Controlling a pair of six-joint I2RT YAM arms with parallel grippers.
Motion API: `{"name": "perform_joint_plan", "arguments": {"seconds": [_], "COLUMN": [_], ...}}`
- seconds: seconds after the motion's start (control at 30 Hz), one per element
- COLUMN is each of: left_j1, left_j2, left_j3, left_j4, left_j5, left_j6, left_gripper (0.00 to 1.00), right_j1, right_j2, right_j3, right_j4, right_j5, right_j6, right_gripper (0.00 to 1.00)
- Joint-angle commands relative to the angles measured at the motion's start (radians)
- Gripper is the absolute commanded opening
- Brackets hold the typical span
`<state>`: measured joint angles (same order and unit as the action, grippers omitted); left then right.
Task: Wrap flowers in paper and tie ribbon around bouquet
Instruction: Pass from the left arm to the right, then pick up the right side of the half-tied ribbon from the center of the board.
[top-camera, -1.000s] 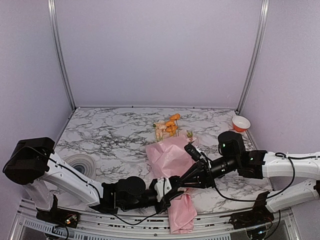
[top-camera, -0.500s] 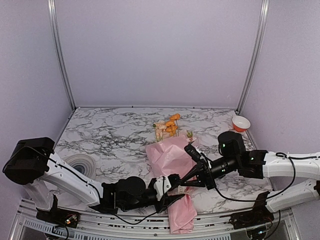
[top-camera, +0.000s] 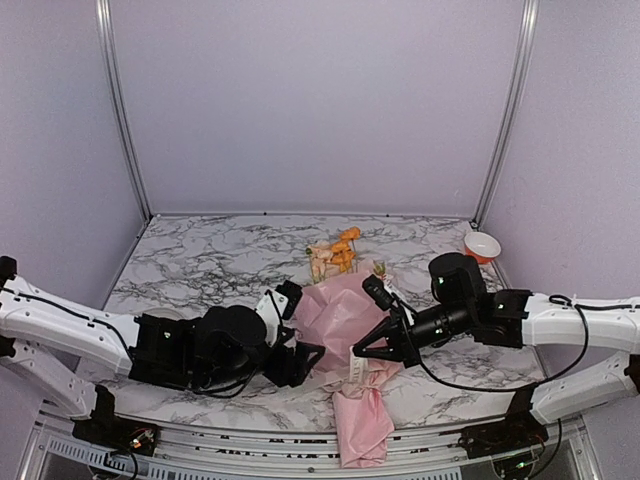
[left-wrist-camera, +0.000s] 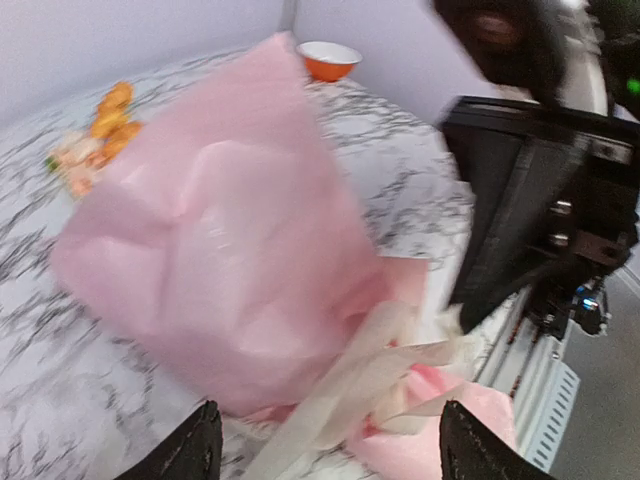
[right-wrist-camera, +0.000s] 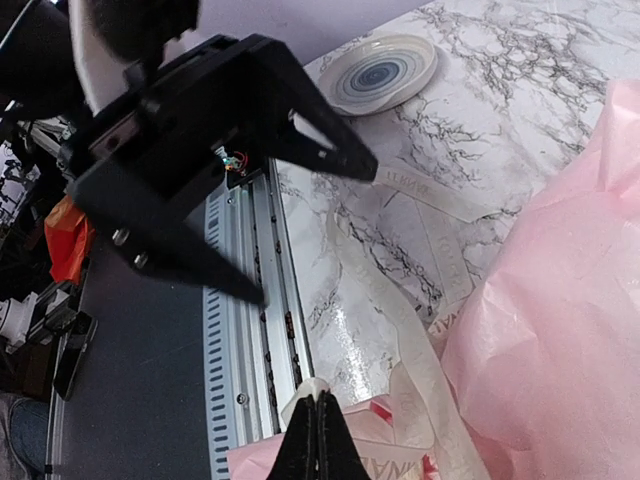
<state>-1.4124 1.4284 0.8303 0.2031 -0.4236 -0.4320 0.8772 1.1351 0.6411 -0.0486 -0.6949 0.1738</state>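
Tying is underway: the right tool (right-wrist-camera: 318, 408) is clenched on the ribbon (left-wrist-camera: 340, 390) beside the bouquet (top-camera: 340, 310), and the left tool (left-wrist-camera: 330, 442) is released. Next, the left probably needs to regrasp the loose end.

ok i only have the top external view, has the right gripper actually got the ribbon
observer: yes, right wrist view shows the right gripper shut, the ribbon end pinched at its tips
operator: and the left one
observer: left wrist view shows the left gripper open, nothing between its fingers, ribbon loops just ahead at the bouquet waist
operator: any slack
observer: yes, a printed length lies flat on the table, short of the grey ringed disc
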Motion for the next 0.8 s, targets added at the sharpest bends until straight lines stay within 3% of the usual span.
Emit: {"name": "perform_joint_plan", "arguments": {"seconds": [0.0, 0.17, 0.43, 0.5, 0.67, 0.77], "left_j1": [0.094, 0.138, 0.157, 0.169, 0.165, 0.115], "left_j2": [-0.143, -0.279, -0.095, -0.070, -0.083, -0.115], "left_j3": [-0.062, -0.252, -0.249, -0.258, -0.234, -0.154], "left_j4": [-0.596, -0.632, -0.584, -0.554, -0.517, -0.490], "left_j5": [-0.148, -0.081, -0.004, 0.022, 0.062, 0.035], "left_j6": [-0.472, -0.628, -0.571, -0.558, -0.503, -0.363], "left_gripper": [0.74, 0.76, 0.74, 0.59, 0.00, 0.00], "right_j1": [0.001, 0.002, 0.001, 0.001, 0.002, 0.000], "right_j2": [0.028, 0.043, 0.066, 0.067, 0.072, 0.087], "right_j3": [0.060, 0.064, 0.076, 0.073, 0.075, 0.086], "right_j4": [-0.020, -0.005, -0.020, -0.016, -0.018, -0.021], "right_j5": [0.015, 0.005, 0.010, 0.011, 0.031, 0.058], "right_j6": [-0.022, -0.022, -0.035, -0.031, -0.018, -0.008], "right_gripper": [0.00, 0.00, 0.00, 0.00, 0.00, 0.00]}}
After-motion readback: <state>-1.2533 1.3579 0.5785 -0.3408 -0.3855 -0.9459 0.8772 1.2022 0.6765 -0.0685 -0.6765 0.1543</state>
